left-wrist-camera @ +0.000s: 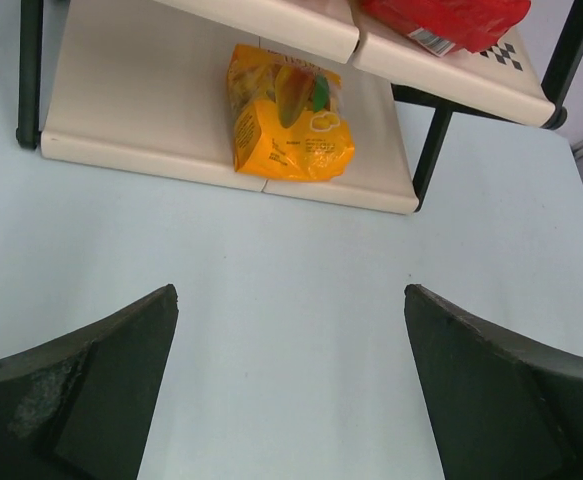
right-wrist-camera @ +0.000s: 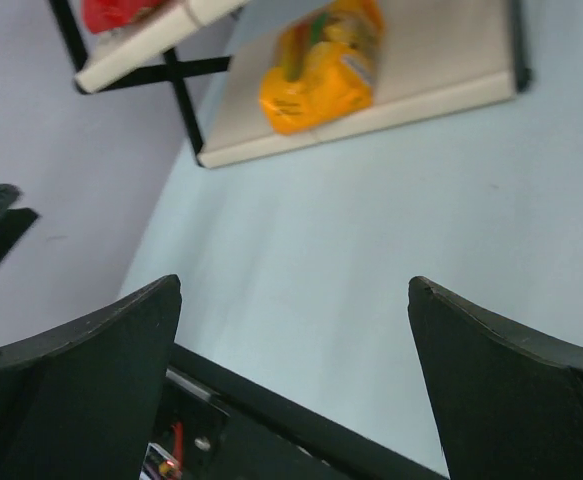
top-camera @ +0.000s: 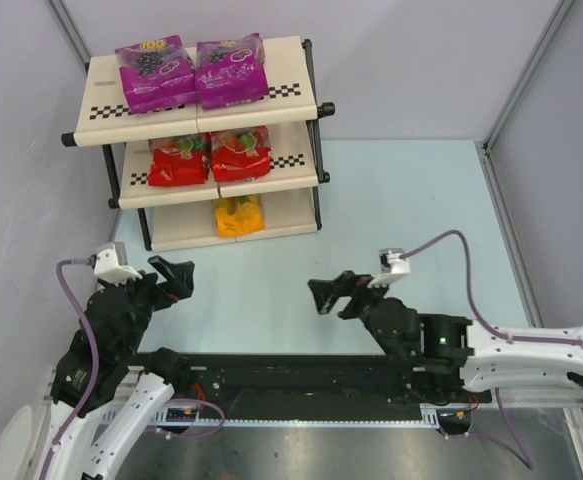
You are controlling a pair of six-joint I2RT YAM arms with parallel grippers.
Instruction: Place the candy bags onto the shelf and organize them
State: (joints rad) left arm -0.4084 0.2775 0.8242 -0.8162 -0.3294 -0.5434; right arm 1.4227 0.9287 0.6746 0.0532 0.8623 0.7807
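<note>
Five candy bags point(top-camera: 239, 152) fill the shelf point(top-camera: 286, 212) from above; the wrist views show only the orange bag point(left-wrist-camera: 289, 112) whole, a red bag point(left-wrist-camera: 441, 20) cut off. Left fingers point(left-wrist-camera: 81, 390) and right fingers point(right-wrist-camera: 81, 380) are spread, empty.

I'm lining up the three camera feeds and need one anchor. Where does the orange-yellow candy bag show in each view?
Top external: the orange-yellow candy bag sits left of centre in the upper half, on the shelf's bottom board.
Left wrist: the bag is at top centre, lying on the bottom board.
Right wrist: the bag is at top centre, on the bottom board.
Shared landmark: that cream bottom board.
</note>
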